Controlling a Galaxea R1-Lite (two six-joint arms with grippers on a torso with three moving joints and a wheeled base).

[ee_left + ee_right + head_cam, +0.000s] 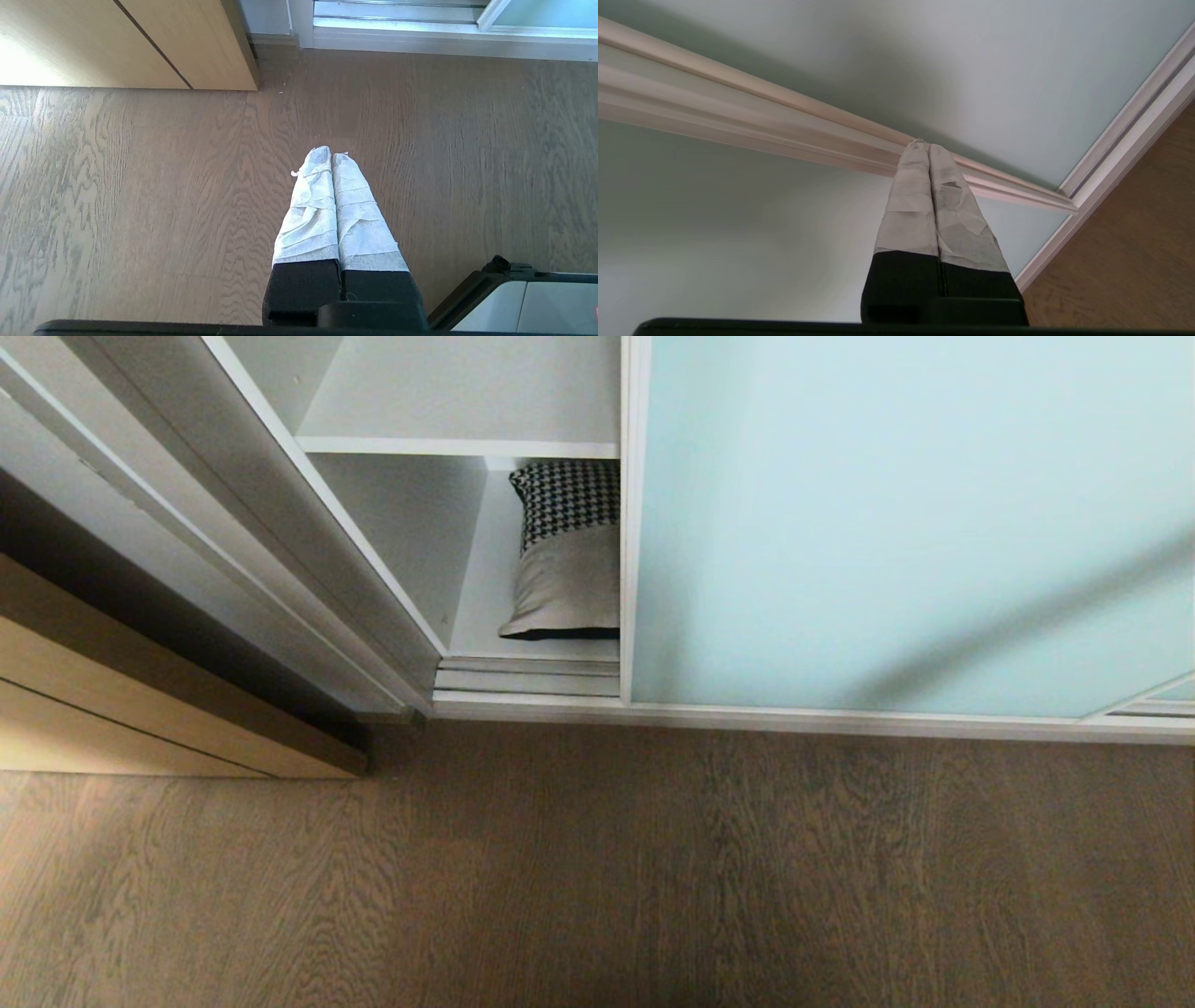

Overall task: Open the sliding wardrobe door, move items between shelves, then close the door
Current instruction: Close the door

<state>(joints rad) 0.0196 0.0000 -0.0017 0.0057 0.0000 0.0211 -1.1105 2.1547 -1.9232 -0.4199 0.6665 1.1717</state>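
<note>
Our right gripper (928,145) has its two tape-wrapped fingers (911,196) pressed flat together, nothing between them, the tips at the metal frame rail (752,119) of a frosted pale blue-green glass panel; we cannot tell whether the tips actually touch the rail or sit just in front of it. In the head view neither arm shows, only a long dark shadow (1027,625) across the glass.

The sliding wardrobe door (896,523) fills the frame from 12 o'clock round to 3 o'clock, its left frame edge standing at the middle of the opening, so the left bay of the wardrobe is uncovered. In that bay, at about 11 o'clock, the cushion (565,555) lies on the lowest white shelf (471,607), its houndstooth strip to the rear and its grey panel forward, partly hidden behind the door's frame. A second white shelf (457,446) spans the bay above it.

Our left gripper (331,154) hangs over the grey-brown wood-grain floor (140,186), fingers closed on nothing, with a tan wood-grain door (117,42) at 10 o'clock.
</note>
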